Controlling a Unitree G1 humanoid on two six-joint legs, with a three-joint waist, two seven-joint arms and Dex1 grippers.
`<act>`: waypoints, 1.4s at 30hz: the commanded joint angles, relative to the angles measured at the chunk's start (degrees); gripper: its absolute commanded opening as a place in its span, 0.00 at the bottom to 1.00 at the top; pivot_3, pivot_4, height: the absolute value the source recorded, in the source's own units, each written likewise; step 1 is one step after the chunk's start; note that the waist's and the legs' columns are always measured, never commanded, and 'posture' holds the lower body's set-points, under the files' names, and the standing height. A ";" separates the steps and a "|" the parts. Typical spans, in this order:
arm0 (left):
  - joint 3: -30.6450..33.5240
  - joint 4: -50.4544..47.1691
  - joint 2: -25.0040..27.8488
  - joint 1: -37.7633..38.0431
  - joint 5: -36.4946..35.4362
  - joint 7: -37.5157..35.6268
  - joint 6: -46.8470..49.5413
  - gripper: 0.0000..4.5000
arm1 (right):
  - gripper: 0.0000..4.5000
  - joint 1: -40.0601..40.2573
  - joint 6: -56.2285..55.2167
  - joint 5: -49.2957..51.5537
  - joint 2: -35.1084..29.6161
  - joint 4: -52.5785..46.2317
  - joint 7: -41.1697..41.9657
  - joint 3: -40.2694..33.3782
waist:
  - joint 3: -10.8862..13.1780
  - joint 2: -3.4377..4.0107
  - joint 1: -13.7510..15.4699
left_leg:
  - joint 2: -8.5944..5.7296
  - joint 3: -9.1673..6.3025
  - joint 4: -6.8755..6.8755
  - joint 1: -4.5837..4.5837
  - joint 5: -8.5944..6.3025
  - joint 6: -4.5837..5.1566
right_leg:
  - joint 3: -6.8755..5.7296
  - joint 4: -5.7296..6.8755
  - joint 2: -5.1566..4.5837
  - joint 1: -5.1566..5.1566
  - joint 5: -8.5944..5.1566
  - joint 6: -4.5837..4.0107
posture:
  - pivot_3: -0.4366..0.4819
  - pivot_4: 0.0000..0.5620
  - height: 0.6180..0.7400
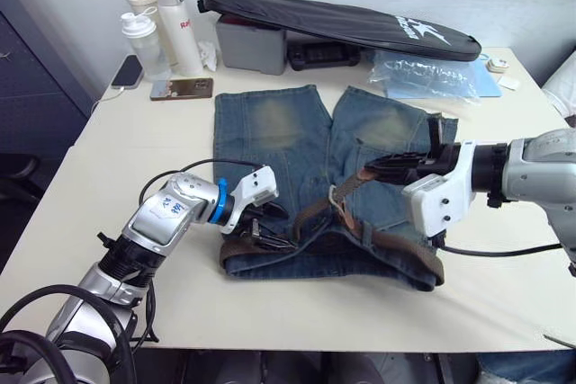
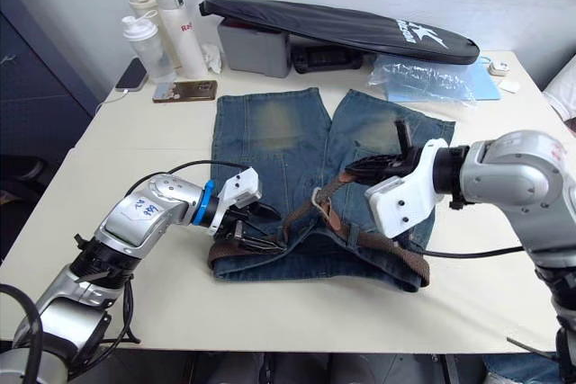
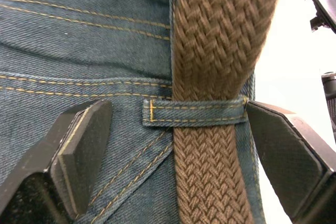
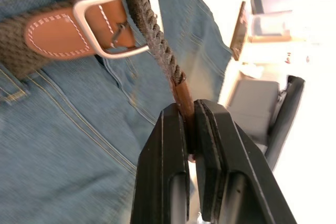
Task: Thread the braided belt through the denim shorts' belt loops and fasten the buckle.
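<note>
Broadly, we work over a pale cream counter (image 1: pixel 81 177) with the faded blue-grey denim shorts (image 1: pixel 270 132) laid flat at its middle, legs pointing to the far edge and waistband toward us. Along that far edge lie a long black padded bag (image 1: pixel 342 24), a grey plastic box (image 1: pixel 252 47), a clear crinkled plastic bag (image 1: pixel 423 74), three white bottles (image 1: pixel 162 24) and a dark phone (image 1: pixel 182 88).

Across the waistband runs the dark-brown braided belt (image 2: pixel 378 245), lying along the near edge of the shorts and rising in a loop at the centre. Our right gripper (image 4: pixel 190 129) hangs above the right leg of the shorts, its jaws clenched on the tan leather tip of the belt; the strap leads from the tip through the rectangular silver-grey buckle (image 4: pixel 118 22), which sits on its tan leather tab against the denim.

Our left gripper (image 3: pixel 173 145) sits low at the waistband's left part, jaws released and spread, one black finger (image 3: pixel 79 150) on either side of a narrow denim belt loop (image 3: pixel 194 113). The braided strap passes under that loop, which lies snug across it, and the fingers stand apart from both strap and loop.
</note>
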 commanded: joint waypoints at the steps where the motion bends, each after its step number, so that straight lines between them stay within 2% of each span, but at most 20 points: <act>1: -1.07 -1.12 0.55 -0.20 2.02 0.07 -1.33 0.99 | 0.00 -2.25 0.41 2.45 0.02 -1.70 1.89 0.67 | 0.00 0.00 0.00 | 0.01 -0.01 -0.01 0.00 0.00 0.00 | 0.00 -0.01 0.00 0.00 0.00 0.00 | 0.48 0.27 1.00; 3: -2.42 -0.86 0.22 0.07 4.24 1.22 -2.62 0.99 | 0.00 -3.60 0.74 2.71 0.36 -0.98 2.46 0.95 | 0.00 0.00 0.01 | 0.01 0.00 -0.01 0.00 0.00 0.00 | 0.00 -0.01 -0.01 0.00 0.00 -0.01 | 0.48 0.27 1.00; 6: -1.01 -1.69 -2.18 0.33 2.65 2.47 -0.63 0.80 | 0.00 -4.97 1.29 2.93 0.68 0.02 3.16 1.14 | 0.00 0.01 0.05 | -0.02 0.01 0.02 -0.02 -0.01 0.02 | 0.01 0.00 -0.03 0.00 0.00 -0.01 | 0.48 0.27 1.00; 9: 0.72 -2.91 -1.85 0.35 0.58 0.98 0.55 0.51 | 0.00 -4.55 2.16 3.09 0.77 0.01 3.23 0.82 | 0.00 0.01 0.12 | -0.02 -0.03 0.04 -0.03 -0.02 0.03 | -0.02 0.02 -0.10 0.01 0.00 -0.01 | 0.48 0.27 1.00; 13: 1.20 -1.74 0.09 0.16 1.23 -0.18 -0.12 0.14 | 0.00 -3.38 3.38 3.32 0.57 -0.19 2.91 0.11 | 0.00 0.01 0.05 | -0.03 -0.01 0.03 -0.02 -0.02 0.04 | -0.05 0.02 -0.33 0.00 0.00 -0.01 | 0.48 0.27 1.00; 15: 0.82 -1.50 0.70 0.01 1.38 -0.78 0.22 0.01 | 0.00 -2.92 4.03 3.52 0.47 -0.43 2.85 -0.11 | -0.01 0.02 0.04 | -0.03 0.00 0.03 -0.01 -0.02 0.04 | -0.05 0.02 -0.33 0.00 0.00 -0.01 | 0.48 0.27 1.00; 18: 0.25 -2.44 2.69 0.06 1.75 -3.11 -1.14 0.01 | 0.00 -2.40 5.10 3.79 0.64 -0.96 2.54 -0.32 | 0.00 0.02 -0.04 | -0.04 0.01 0.05 -0.01 -0.02 0.04 | -0.04 0.03 -0.33 0.00 -0.01 -0.01 | 0.48 0.27 1.00; 23: 1.58 -1.07 2.49 -1.28 1.60 -2.63 -0.86 0.01 | 0.00 -1.66 6.42 3.72 0.57 -1.71 2.26 -0.35 | -0.02 0.04 0.00 | -0.02 0.00 0.04 -0.01 -0.02 0.04 | -0.05 0.03 -0.33 0.00 -0.01 -0.03 | 0.48 0.27 1.00; 27: 4.02 -0.91 3.76 -2.71 -0.85 -5.54 -0.64 0.01 | 0.00 -1.03 7.54 3.68 0.50 -2.37 1.99 -0.62 | -0.01 0.03 0.00 | -0.05 0.00 0.05 -0.02 -0.02 0.04 | -0.05 0.05 -0.32 0.00 -0.01 -0.02 | 0.48 0.27 1.00; 33: 4.13 0.60 5.55 -3.91 -0.52 -8.34 -1.55 0.01 | 0.00 -0.56 8.53 3.50 0.78 -2.77 1.47 -0.79 | -0.01 0.04 -0.07 | -0.04 0.01 0.03 0.01 -0.02 0.04 | -0.05 0.06 -0.27 0.00 -0.01 -0.03 | 0.48 0.27 1.00; 34: 4.27 1.05 5.26 -4.07 -0.45 -7.97 -1.15 0.15 | 0.00 -0.58 8.60 3.47 0.81 -2.76 1.41 -0.74 | -0.01 0.04 -0.04 | -0.03 0.01 0.03 0.01 -0.02 0.04 | -0.05 0.06 -0.22 -0.01 -0.01 -0.03 | 0.48 0.27 1.00; 35: 3.38 0.44 5.89 -3.71 -0.19 -9.18 -1.47 0.22 | 0.00 -0.66 8.77 3.40 0.90 -2.77 1.30 -0.66 | -0.01 0.04 -0.04 | -0.04 0.01 0.04 0.01 -0.02 0.04 | -0.05 0.08 -0.10 -0.01 -0.01 -0.03 | 0.48 0.27 1.00; 36: 2.60 -0.21 6.46 -3.38 0.10 -10.11 -1.81 0.35 | 0.00 -0.69 8.93 3.37 0.95 -2.82 1.22 -0.61 | -0.01 0.04 -0.04 | -0.04 0.01 0.04 0.01 -0.02 0.05 | -0.04 0.08 -0.08 -0.01 -0.01 -0.03 | 0.48 0.27 1.00; 40: 3.35 -0.23 5.76 -3.75 -0.45 -9.92 -2.10 0.72 | 0.00 -0.63 9.48 3.29 0.99 -3.01 0.96 -0.55 | -0.01 0.04 -0.03 | -0.04 0.00 0.03 0.00 -0.03 0.05 | -0.04 0.08 -0.09 -0.01 -0.01 -0.03 | 0.48 0.27 1.00; 42: 6.77 2.27 2.20 -5.64 -2.48 -6.22 0.68 0.72 | 0.00 -0.35 10.04 3.37 1.00 -3.42 0.81 -0.64 | -0.01 0.05 0.12 | -0.04 0.01 0.04 0.00 -0.03 0.06 | -0.03 0.09 -0.11 -0.01 -0.01 -0.03 | 0.48 0.27 1.00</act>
